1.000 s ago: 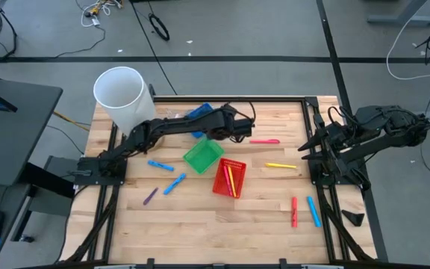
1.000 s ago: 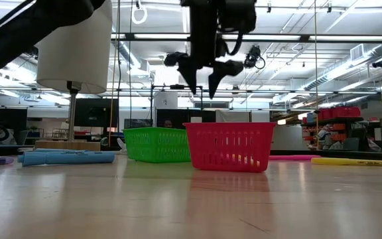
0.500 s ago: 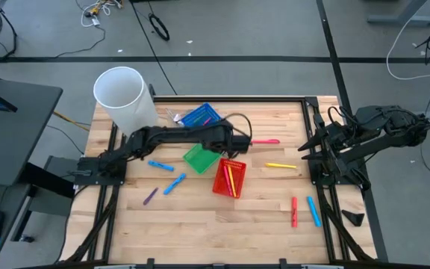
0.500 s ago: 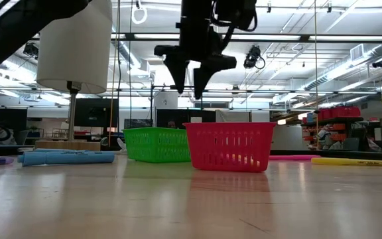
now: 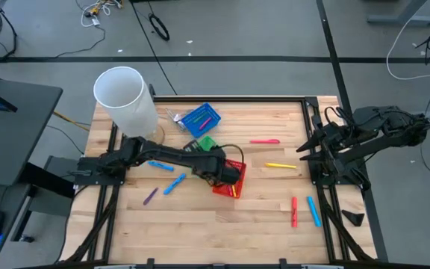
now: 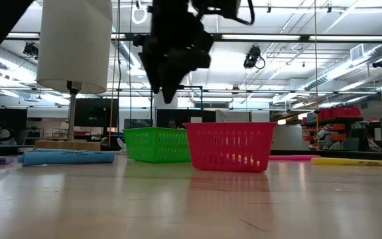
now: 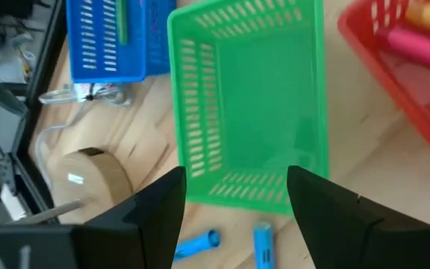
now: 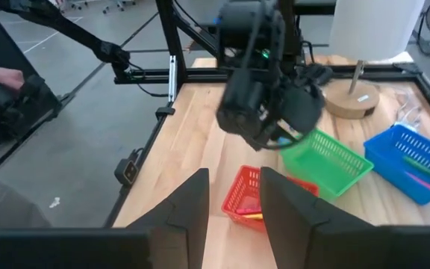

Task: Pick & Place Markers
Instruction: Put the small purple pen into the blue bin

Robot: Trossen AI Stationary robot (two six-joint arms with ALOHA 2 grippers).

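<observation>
My left gripper (image 5: 221,170) is open and empty. It hovers above the green basket (image 7: 248,97), at its left, near side; in the low view (image 6: 168,76) it is well above the basket. The red basket holds pink and yellow markers (image 7: 424,41). The blue basket (image 5: 200,118) holds markers too. Loose markers lie flat on the table: pink (image 5: 264,140), yellow (image 5: 281,165), red (image 5: 293,211), blue (image 5: 314,211), two blue (image 5: 159,166) (image 5: 174,184) and purple (image 5: 150,196). My right gripper (image 5: 307,149) waits open at the table's right edge.
A lamp with a white shade (image 5: 125,97) stands on a wooden base (image 7: 88,179) at the far left corner. A bundle of cable (image 5: 172,116) lies beside the blue basket. Black frame rails (image 5: 327,187) run along the table's left and right edges.
My left gripper has gone from the far side, near the blue basket and the pink marker, toward the near edge, to over the green basket's left, near side. It has stayed open and empty. The blue basket has come out from under the arm.
</observation>
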